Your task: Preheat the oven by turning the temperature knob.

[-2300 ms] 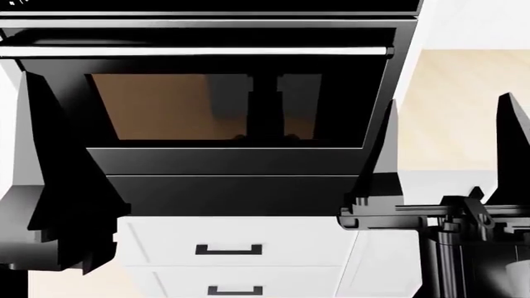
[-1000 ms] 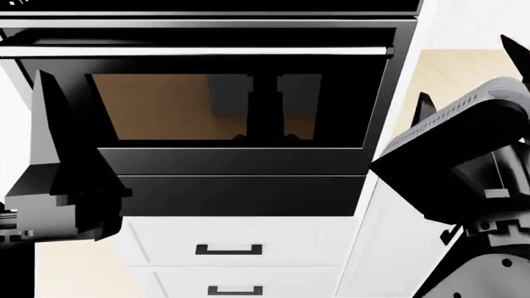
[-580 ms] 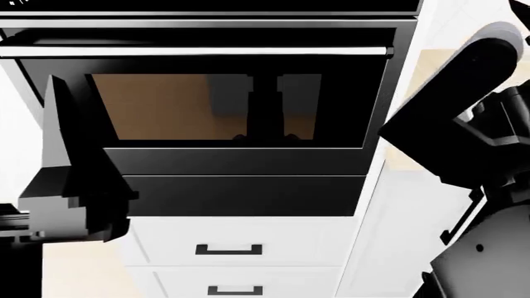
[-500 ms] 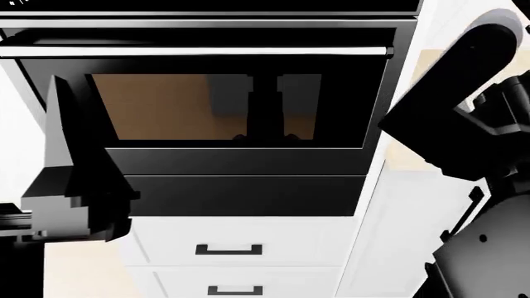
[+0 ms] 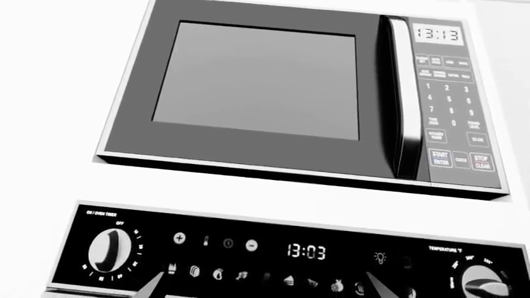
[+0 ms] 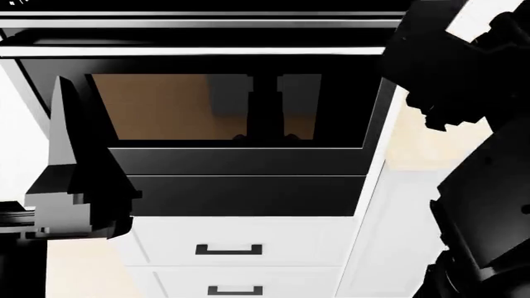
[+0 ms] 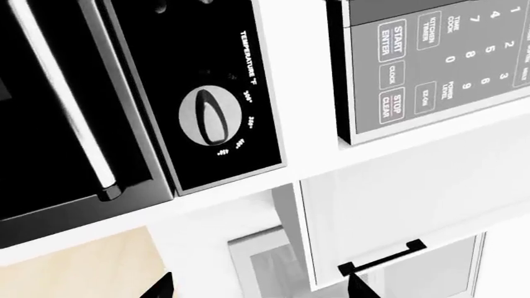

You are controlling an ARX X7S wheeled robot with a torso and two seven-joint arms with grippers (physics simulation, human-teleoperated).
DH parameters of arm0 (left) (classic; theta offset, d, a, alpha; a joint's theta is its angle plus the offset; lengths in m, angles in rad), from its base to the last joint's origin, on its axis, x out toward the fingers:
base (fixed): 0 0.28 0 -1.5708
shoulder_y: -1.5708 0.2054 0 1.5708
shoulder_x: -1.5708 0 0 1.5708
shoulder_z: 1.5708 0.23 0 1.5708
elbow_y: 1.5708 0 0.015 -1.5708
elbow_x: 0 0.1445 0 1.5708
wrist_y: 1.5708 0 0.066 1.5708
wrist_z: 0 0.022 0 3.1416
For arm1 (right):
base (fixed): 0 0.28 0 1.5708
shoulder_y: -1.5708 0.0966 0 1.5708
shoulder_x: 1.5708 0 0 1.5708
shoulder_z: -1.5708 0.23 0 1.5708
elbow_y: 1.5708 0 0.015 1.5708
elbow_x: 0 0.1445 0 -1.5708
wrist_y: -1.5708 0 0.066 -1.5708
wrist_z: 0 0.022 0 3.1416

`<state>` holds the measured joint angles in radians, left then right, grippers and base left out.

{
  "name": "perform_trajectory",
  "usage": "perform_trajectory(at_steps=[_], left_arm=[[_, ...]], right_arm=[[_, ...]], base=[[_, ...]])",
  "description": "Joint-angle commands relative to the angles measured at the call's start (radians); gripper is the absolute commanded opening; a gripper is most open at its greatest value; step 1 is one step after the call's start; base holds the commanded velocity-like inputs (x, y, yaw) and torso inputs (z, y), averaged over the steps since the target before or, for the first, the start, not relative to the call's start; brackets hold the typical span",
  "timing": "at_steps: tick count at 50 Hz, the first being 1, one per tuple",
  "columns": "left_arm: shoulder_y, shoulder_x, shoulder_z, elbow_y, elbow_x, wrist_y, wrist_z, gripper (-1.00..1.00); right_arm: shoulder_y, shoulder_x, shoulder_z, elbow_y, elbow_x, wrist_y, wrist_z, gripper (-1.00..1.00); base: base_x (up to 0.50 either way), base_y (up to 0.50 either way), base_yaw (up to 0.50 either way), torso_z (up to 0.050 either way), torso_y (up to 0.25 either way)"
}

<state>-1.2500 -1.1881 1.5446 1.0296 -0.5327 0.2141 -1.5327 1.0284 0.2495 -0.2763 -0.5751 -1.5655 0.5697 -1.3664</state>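
Right gripper point(image 7: 257, 282) stands open and empty, only its two dark fingertips showing at the edge of the right wrist view, well apart from each other. Ahead of it, and well apart still, lies the temperature knob point(image 7: 205, 117), an oval silver knob with a dark ridge, set at the end of the oven's point(image 6: 240, 112) black control panel point(image 7: 211, 93) beside the label "TEMPERATURE". Its ridge runs roughly along the panel's long side. Left gripper point(image 5: 263, 284) is likewise open and holds nothing; its tips frame the panel's middle, near the clock display point(image 5: 306, 251), with the same knob point(image 5: 483, 282) off to one side and the timer knob point(image 5: 109, 249) at the other end. Above the panel sits the microwave point(image 5: 257, 87). Judged from these views, the right arm faces the temperature knob more squarely and is the nearer; the approach is straight forward, jaws closing across the ridge.
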Motion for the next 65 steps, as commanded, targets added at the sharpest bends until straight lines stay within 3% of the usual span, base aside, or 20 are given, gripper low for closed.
perform_trajectory(at_steps=[1, 43, 65], left_arm=[[0.014, -0.003, -0.009, -0.014, -0.007, 0.019, 0.011, 1.00], [0.046, -0.048, -0.059, -0.059, -0.053, 0.109, 0.059, 1.00], [0.086, -0.046, -0.064, -0.168, -0.093, 0.201, 0.106, 1.00]], right_arm=[[0.050, -0.017, 0.004, 0.109, 0.039, 0.007, 0.030, 1.00], [0.294, -0.084, -0.061, 0.443, 0.075, -0.026, 0.150, 1.00], [0.358, -0.123, -0.087, 0.668, 0.168, -0.078, 0.326, 1.00]], base=[[0.00, 0.00, 0.00, 0.000, 0.000], [0.00, 0.00, 0.00, 0.000, 0.000], [0.00, 0.00, 0.00, 0.000, 0.000]])
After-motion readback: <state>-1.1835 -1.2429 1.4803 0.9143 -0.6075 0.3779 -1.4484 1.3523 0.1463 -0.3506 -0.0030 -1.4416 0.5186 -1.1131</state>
